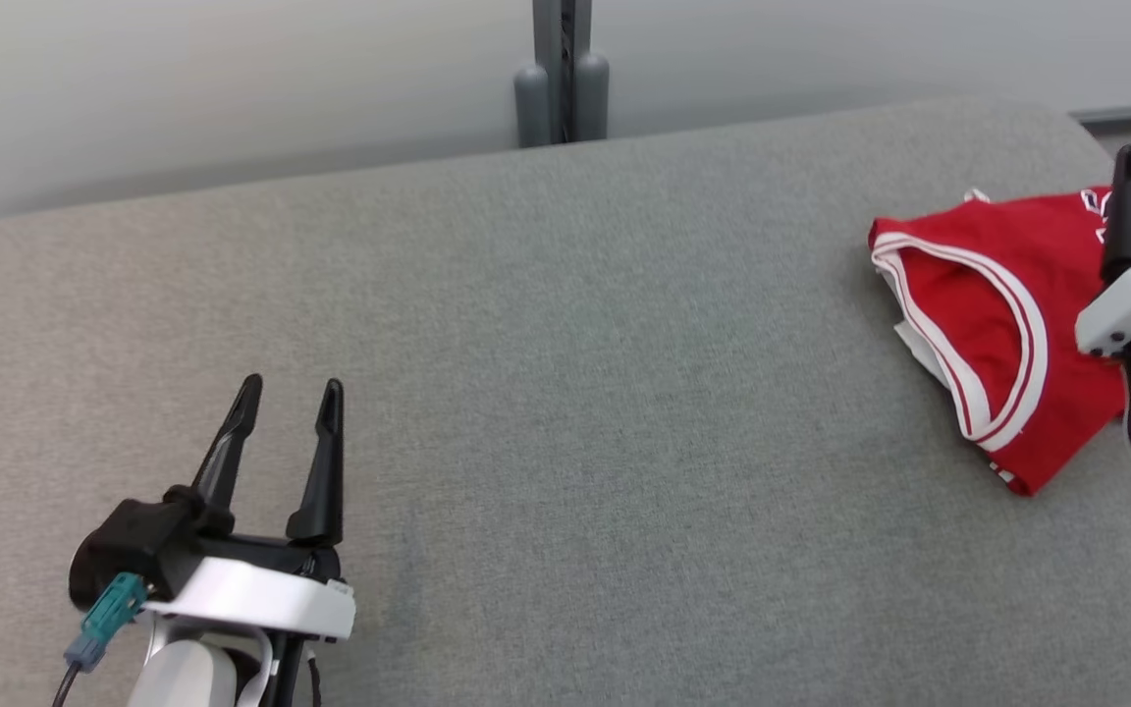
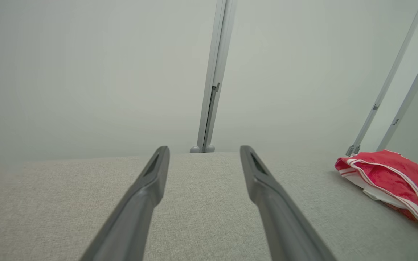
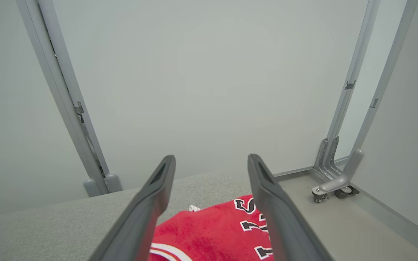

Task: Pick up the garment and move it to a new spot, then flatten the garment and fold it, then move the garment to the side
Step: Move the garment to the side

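The garment (image 1: 993, 324), a red jersey with white trim and black-and-white lettering, lies folded at the right side of the grey table (image 1: 575, 393). It also shows at the right of the left wrist view, garment (image 2: 394, 181), and under my right fingers, garment (image 3: 212, 232). My right gripper (image 3: 210, 163) is open just above it, with nothing between its fingers; in the head view one dark finger (image 1: 1127, 216) rises over the jersey's right part. My left gripper (image 1: 289, 393) stands open and empty over the table's near left, far from the jersey; its fingers spread in gripper (image 2: 203, 152).
A grey post (image 1: 562, 69) stands behind the table's far edge against a pale wall. Off the table's right end there are slanted frame legs on castors (image 3: 334, 188) on the floor. The table's right edge runs close beside the jersey.
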